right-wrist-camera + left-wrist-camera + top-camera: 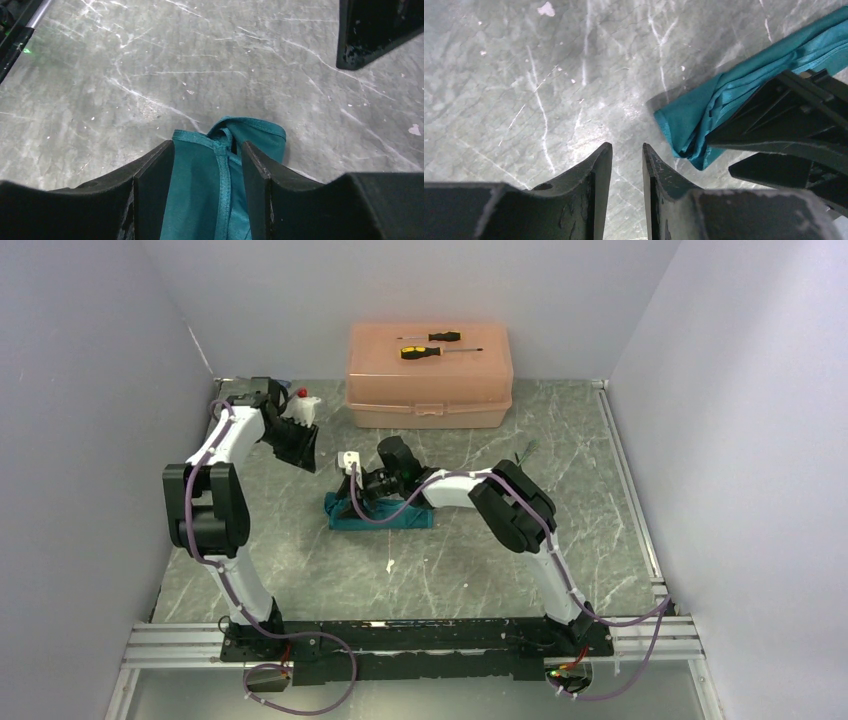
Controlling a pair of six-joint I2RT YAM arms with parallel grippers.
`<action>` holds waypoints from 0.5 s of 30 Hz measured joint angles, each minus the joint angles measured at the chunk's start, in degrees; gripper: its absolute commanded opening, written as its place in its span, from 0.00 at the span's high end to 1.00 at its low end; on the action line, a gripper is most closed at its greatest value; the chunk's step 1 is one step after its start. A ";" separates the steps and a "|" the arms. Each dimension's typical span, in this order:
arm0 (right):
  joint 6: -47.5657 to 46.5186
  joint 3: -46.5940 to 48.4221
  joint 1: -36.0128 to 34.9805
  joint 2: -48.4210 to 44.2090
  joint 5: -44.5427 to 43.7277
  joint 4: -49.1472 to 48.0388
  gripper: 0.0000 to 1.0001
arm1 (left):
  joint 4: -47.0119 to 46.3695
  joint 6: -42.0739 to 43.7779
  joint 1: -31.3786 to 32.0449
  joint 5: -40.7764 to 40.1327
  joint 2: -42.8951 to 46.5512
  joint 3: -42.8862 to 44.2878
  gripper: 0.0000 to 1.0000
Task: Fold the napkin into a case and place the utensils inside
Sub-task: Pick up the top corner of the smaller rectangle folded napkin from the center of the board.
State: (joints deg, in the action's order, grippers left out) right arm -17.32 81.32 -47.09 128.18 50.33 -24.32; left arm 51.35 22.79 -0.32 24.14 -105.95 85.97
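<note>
While your right gripper (207, 147) straddles the napkin (195, 200) end (can't tell if it's pinching), your left gripper (626, 146) is narrowly parted and empty, napkin near its tips.

Bright, even overhead light — shadows stay soft. The desk (524, 100) gleams faintly and the napkin (704, 115) is matte — the overview looks a little soft.

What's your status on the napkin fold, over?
Left gripper slightly open, empty, over bare table beside the napkin end. Right gripper astride the folded napkin, grip unclear. Grippers crowd each other there.
</note>
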 measured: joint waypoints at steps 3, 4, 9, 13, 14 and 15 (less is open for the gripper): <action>-0.70 1.05 0.00 0.24 -0.66 1.81 0.44 | -0.04 -0.02 -1.18 -0.07 0.00 0.09 0.63; -0.98 1.79 0.00 0.52 -0.70 2.58 0.44 | -0.04 -0.02 -1.53 -0.07 0.00 0.09 0.63; -2.69 6.97 -0.24 2.62 -0.52 8.48 0.45 | -0.04 -0.02 -2.16 -0.15 0.00 0.09 0.62; -3.67 7.26 -0.76 2.86 -0.26 11.34 0.50 | -0.04 -0.02 -2.60 -0.15 0.00 0.09 0.62; -3.85 7.26 -0.87 2.99 -0.22 11.87 0.52 | -0.04 -0.02 -2.78 -0.15 0.00 0.09 0.62; -4.04 7.26 -0.96 3.06 -0.22 12.24 0.53 | -0.04 -0.02 -2.99 -0.15 0.00 0.09 0.63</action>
State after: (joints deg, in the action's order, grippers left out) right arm -21.37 88.58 -48.05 131.24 50.11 -12.08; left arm 51.31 22.76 -3.31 23.99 -105.95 86.06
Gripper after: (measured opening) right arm 0.508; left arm 0.378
